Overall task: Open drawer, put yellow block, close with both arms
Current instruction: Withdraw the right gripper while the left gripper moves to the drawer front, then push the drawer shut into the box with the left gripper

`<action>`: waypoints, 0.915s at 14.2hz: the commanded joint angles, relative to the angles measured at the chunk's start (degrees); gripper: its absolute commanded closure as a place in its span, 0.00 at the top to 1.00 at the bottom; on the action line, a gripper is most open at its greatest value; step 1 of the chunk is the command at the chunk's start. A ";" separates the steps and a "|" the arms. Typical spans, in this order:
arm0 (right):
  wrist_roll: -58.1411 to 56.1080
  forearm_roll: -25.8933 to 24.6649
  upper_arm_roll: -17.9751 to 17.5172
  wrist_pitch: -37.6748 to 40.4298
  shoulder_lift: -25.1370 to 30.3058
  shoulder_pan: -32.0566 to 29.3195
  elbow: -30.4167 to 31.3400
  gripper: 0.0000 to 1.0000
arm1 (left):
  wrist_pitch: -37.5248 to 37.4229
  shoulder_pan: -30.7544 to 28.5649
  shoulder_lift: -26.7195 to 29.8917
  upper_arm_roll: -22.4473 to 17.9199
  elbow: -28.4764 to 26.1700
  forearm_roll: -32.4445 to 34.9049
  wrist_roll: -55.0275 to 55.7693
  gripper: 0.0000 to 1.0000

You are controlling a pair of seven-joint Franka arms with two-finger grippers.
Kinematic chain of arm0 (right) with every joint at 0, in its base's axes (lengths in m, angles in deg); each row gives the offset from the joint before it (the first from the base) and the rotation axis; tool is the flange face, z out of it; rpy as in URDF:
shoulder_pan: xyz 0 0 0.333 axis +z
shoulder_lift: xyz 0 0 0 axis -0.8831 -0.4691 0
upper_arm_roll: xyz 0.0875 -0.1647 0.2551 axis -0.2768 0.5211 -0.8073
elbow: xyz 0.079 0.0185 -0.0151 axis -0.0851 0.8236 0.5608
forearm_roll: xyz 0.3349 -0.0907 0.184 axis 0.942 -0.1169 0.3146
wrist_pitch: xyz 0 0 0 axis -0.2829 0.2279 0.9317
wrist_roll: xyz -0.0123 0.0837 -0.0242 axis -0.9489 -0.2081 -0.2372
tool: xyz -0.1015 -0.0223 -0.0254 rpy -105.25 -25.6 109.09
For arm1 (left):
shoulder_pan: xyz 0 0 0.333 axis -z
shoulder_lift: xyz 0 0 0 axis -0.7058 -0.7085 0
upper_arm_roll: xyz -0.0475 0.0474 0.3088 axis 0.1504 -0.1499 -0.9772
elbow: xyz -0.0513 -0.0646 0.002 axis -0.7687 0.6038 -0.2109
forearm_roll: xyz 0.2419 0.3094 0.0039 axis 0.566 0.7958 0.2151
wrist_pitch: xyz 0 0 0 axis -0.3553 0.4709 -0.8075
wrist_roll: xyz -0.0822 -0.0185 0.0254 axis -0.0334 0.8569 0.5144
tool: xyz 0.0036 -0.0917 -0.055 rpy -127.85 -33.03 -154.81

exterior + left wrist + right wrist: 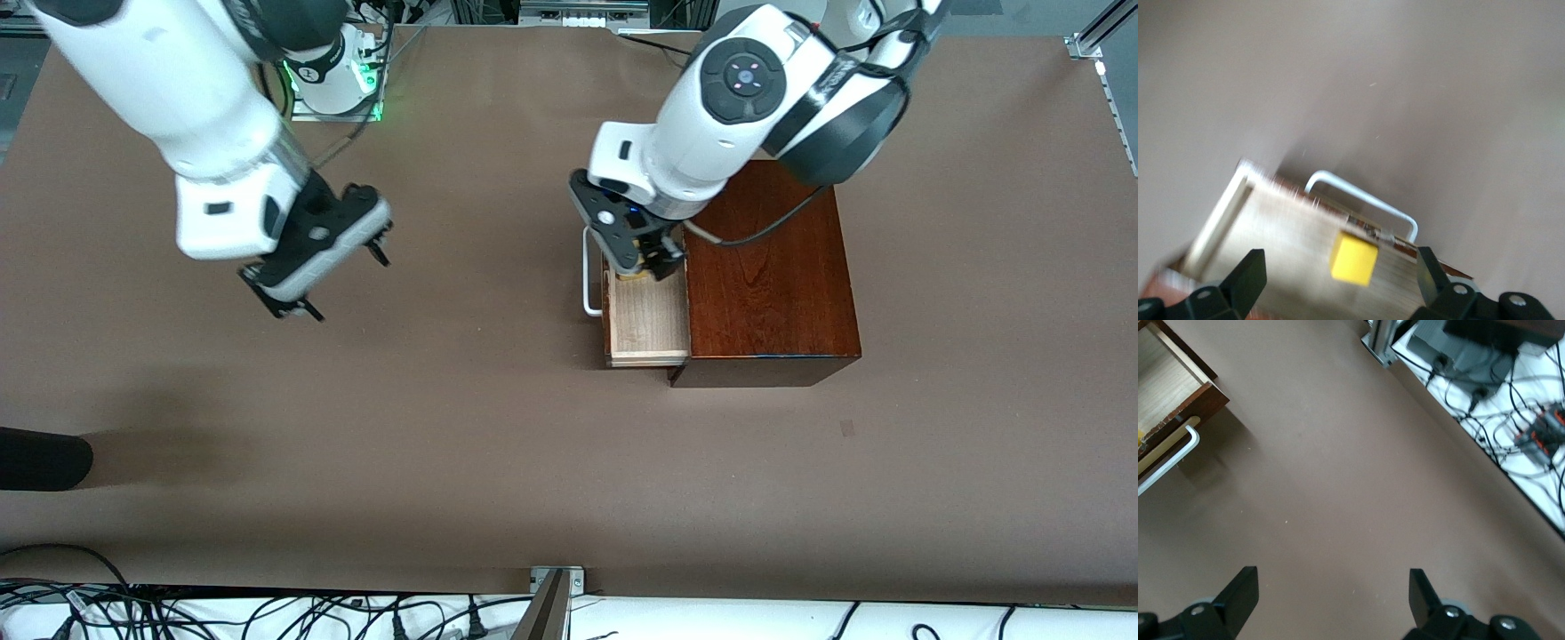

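The dark mahogany box (769, 276) stands toward the left arm's end of the table. Its drawer (647, 324) is pulled out, showing the pale wood tray and white U-shaped handle (587, 276). My left gripper (642, 265) hangs open over the end of the tray farther from the front camera. The yellow block (633, 276) lies in the tray under it. In the left wrist view the block (1353, 259) sits on the tray floor (1271, 240) between my spread fingers (1248, 277), touching neither. My right gripper (348, 284) is open and empty above bare table; the right wrist view shows its fingertips (1241, 587) apart.
The drawer corner (1178, 377) and its handle (1168, 463) show at the edge of the right wrist view. A black object (40, 458) lies near the table's front edge at the right arm's end. Cables (267, 613) and a metal post (551, 604) run along the front edge.
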 commanded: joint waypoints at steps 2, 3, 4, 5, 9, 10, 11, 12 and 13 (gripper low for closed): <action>5.68 1.00 -0.76 0.78 10.06 -3.45 11.70 1.00 | 3.47 5.21 -6.65 -0.40 2.04 3.89 -18.10 1.00; 7.43 1.00 -1.19 1.75 11.12 -5.20 12.58 1.00 | 4.96 6.44 -8.41 -0.23 1.52 6.79 -19.36 1.00; 9.45 1.00 -1.28 3.24 11.57 -6.17 12.77 1.00 | 6.89 8.37 -9.04 -0.49 -0.40 9.52 -19.38 1.00; 10.77 1.00 -1.29 4.21 11.83 -6.79 12.68 1.00 | 10.39 8.65 -10.00 -0.49 -2.68 12.33 -19.12 1.00; 13.85 1.00 -5.67 7.02 12.27 -14.25 12.77 1.00 | 16.32 8.91 -12.64 -0.49 -6.92 17.79 -16.48 1.00; 14.65 1.00 -6.03 7.82 12.53 -15.31 12.77 1.00 | 16.14 8.91 -13.17 -0.49 -7.27 19.11 -16.04 1.00; 14.65 1.00 -6.21 8.17 12.71 -16.37 12.94 1.00 | 16.05 9.00 -13.18 -0.49 -8.23 19.47 -15.95 1.00; 14.65 1.00 -6.21 8.87 12.71 -17.25 12.94 1.00 | 15.70 8.65 -13.18 -0.58 -8.76 19.48 -16.21 1.00; 14.57 1.00 -6.21 9.57 12.80 -17.95 13.12 1.00 | 13.53 8.39 -13.18 -0.75 -8.77 19.48 -16.47 1.00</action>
